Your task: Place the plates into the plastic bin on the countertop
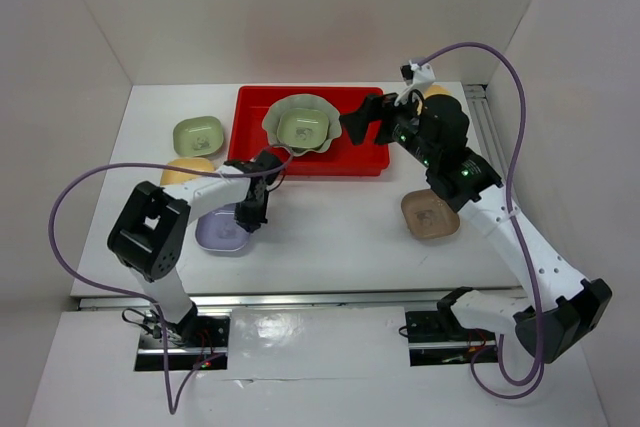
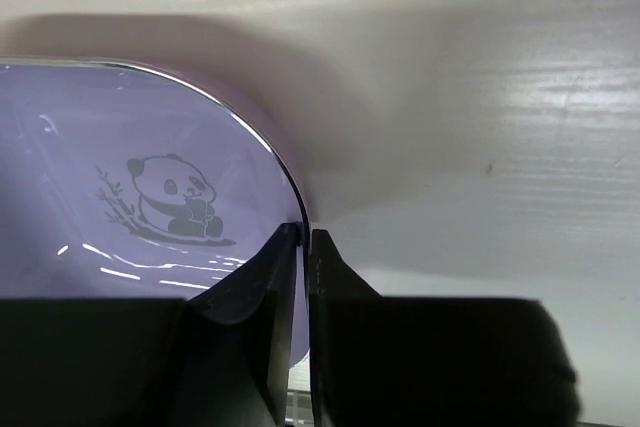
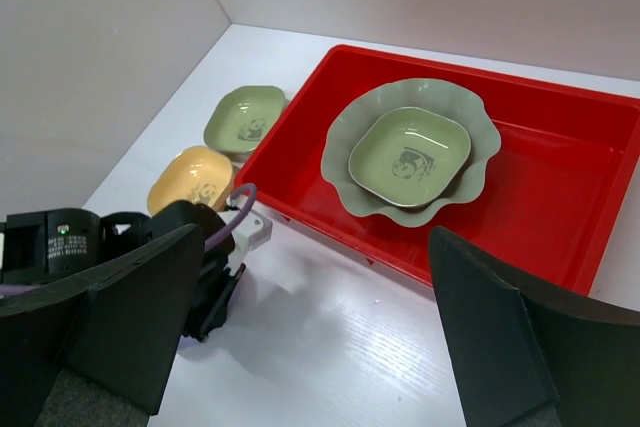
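On the flat white countertop (image 1: pixel 330 237), the shallow rectangular red plastic bin (image 1: pixel 365 162) is set toward the back; in its left half the large pale green scallop-rimmed plate (image 1: pixel 275 119) is laid, with a small rounded-square green dish (image 1: pixel 302 127) nested on it. Left of the bin a second rounded-square green dish (image 1: pixel 198 134) is placed, the yellow rounded-square dish (image 1: pixel 181 170) just in front of it and the lavender rounded-square dish (image 1: pixel 218 232) nearer still. The pinkish-tan rounded-square dish (image 1: pixel 430 215) is found well apart from these, in front of the bin's right end.

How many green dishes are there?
3: the scalloped dish in the red bin, a small square dish nested in it, a third dish on the countertop left of the bin.
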Tool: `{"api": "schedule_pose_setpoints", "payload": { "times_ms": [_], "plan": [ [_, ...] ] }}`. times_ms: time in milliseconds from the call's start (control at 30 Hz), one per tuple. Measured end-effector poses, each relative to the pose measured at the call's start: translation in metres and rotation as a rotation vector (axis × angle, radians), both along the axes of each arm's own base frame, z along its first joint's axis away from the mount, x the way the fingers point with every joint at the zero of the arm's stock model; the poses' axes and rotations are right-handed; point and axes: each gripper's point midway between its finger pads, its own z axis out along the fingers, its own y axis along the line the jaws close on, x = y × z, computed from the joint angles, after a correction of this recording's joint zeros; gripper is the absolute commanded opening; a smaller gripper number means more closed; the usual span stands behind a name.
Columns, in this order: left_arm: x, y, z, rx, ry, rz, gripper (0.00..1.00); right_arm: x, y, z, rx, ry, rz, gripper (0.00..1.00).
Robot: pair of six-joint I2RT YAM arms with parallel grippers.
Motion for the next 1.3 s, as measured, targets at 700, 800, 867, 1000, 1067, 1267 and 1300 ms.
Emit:
{"api": "schedule_pose_setpoints", "payload": {
  "times_ms": [700,800,867,1000,1067,1267,1300],
  "plan": [
    [0.045,-0.151,0.293,-0.305,-0.552,-0.21,0.0,-0.012,-0.038,0.056,0.045,-0.106,-0.154,1.0],
    [0.091,-0.174,0.296,-0.294,-0.606,-0.233,0.0,-0.029,-0.06,0.082,0.088,-0.166,-0.216,1.0],
    [0.128,-0.186,0.276,-0.295,-0.604,-0.233,0.0,-0.043,-0.078,0.1,0.125,-0.215,-0.267,1.0],
    [0.172,-0.172,0.216,-0.286,-0.529,-0.2,0.0,-0.068,-0.107,0.126,0.187,-0.29,-0.342,1.0],
    [0.187,-0.157,0.188,-0.275,-0.498,-0.185,0.0,-0.077,-0.116,0.136,0.212,-0.32,-0.362,1.0],
    [0.24,-0.151,0.17,-0.25,-0.611,-0.215,0.0,-0.071,-0.114,0.129,0.197,-0.303,-0.371,1.0],
    [0.245,-0.157,0.168,-0.254,-0.627,-0.232,0.0,-0.07,-0.114,0.128,0.194,-0.299,-0.371,1.0]
  ]
}}
